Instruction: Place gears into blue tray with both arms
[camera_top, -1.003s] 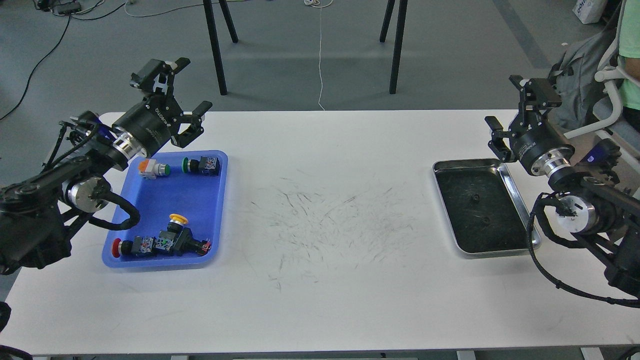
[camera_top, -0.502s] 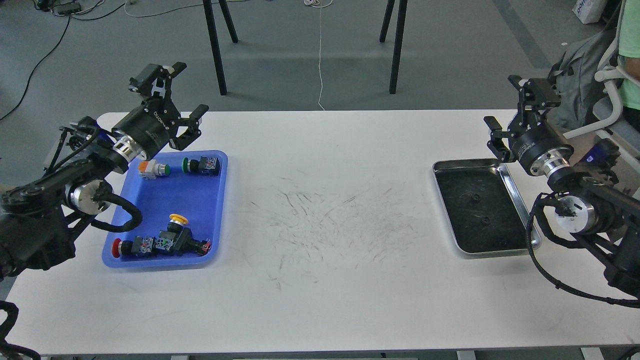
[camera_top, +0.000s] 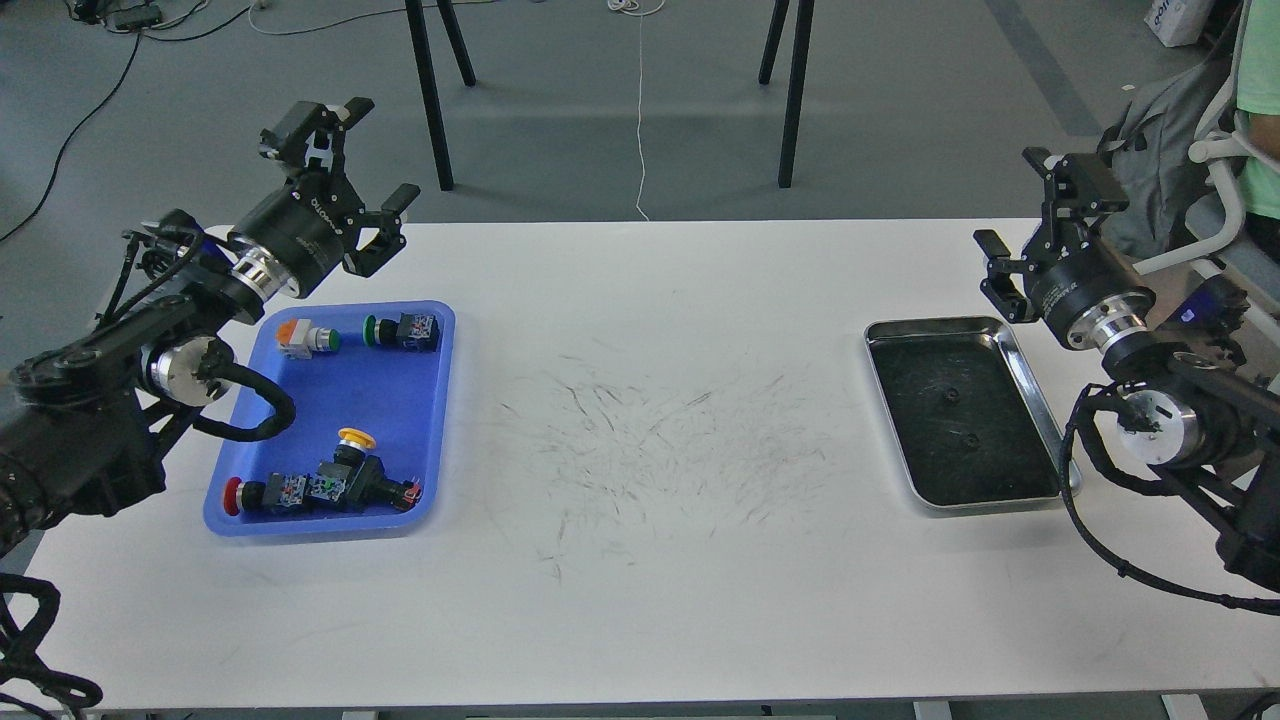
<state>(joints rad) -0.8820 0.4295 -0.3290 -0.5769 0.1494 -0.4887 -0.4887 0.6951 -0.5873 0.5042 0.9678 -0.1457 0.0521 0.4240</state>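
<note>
Since the earlier frames, the left gripper (camera_top: 370, 165) is drifting slightly away from the blue tray (camera_top: 300, 420), hanging above the table's (camera_top: 640, 600) far left edge just beyond the tray's far rim. The right gripper (camera_top: 1015, 205) is hovering past the far right corner of the steel tray (camera_top: 1040, 420). Both grippers are standing spread apart, their fingers clearly separated and holding nothing.

The two gears (camera_top: 950, 396) are lying in the steel tray as tiny dark toothed discs, barely showing against its black, scuffed bottom; the second gear (camera_top: 968, 438) is sitting nearer the camera, apart from the first. Neither is moving. The steel tray is showing a shiny, rounded rim.

The blue tray is smooth plastic with rounded corners, and coloured switches (camera_top: 320, 488) are resting inside it. The white tabletop is carrying dark scratch marks (camera_top: 650, 430) across its middle.
</note>
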